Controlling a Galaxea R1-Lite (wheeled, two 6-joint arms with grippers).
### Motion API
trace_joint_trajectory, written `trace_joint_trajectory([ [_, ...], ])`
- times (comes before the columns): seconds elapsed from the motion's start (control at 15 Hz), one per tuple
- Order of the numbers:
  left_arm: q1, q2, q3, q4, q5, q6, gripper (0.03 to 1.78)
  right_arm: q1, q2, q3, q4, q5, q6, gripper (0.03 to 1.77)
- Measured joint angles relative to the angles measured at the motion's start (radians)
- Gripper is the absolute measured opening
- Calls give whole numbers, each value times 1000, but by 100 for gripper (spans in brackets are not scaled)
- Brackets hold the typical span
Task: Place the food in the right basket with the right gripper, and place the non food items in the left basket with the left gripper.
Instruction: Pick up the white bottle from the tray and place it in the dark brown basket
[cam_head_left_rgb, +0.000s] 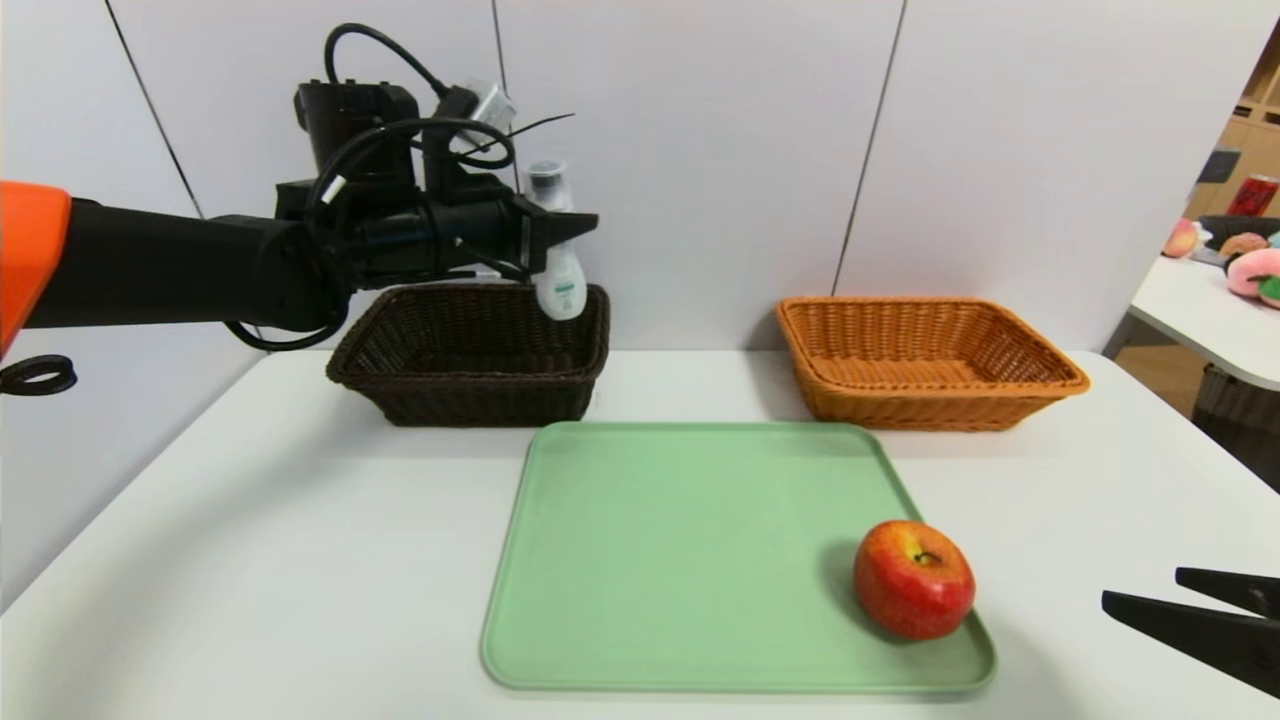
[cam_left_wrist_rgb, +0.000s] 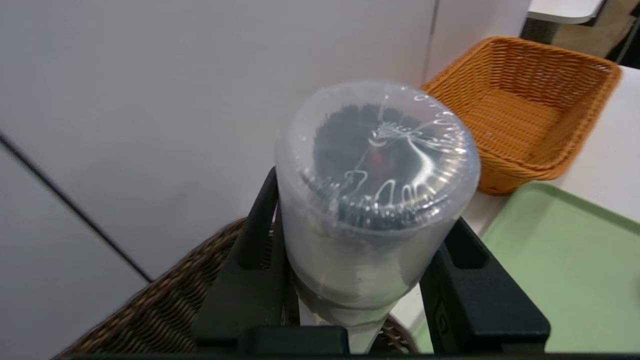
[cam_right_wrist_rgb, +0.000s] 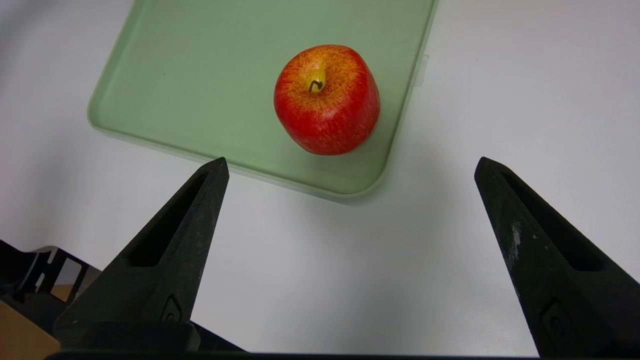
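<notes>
The left gripper (cam_left_wrist_rgb: 367, 197) is grasping the white bottle (cam_head_left_rgb: 560, 285), with its 2 fingers closed on the sides of it. The bottle hangs cap end up, a little tilted, above the right part of the dark brown basket (cam_head_left_rgb: 490, 402). Whether its lower end touches the basket, I cannot tell. The right gripper (cam_right_wrist_rgb: 352, 160) is idle at the near right, released, its 2 fingers wide apart and nothing between them.

The step in hand seems to be the placing of the bottle, a non food item, in the left basket. For the next move, I think the left arm should bring the bottle a little more to the left, so that it is well inside the rim, then lower it and open the fingers. If it is released here, it may hit the right rim and tip outside.

The dark basket stands at the far left of the table (cam_head_left_rgb: 300, 560). The arm hides part of its inside, so I cannot tell all that it holds. The orange-tan basket (cam_head_left_rgb: 930, 408) stands at the far right, and nothing is seen in it. The green tray (cam_head_left_rgb: 690, 550) lies nearer, between the 2 sides, and holds 1 red apple (cam_head_left_rgb: 915, 585) at its near right corner. The apple is for the right gripper to pick, and this work is not yet done.
</notes>
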Motion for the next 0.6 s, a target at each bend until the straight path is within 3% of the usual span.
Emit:
trace_joint_trajectory([
  [0.2,71,40,-12,1,1,13,72,0,3,-1,0,-4,0,170],
  [0.6,102,124,-4,-3,1,26,72,0,0,4,9,-13,-2,170],
])
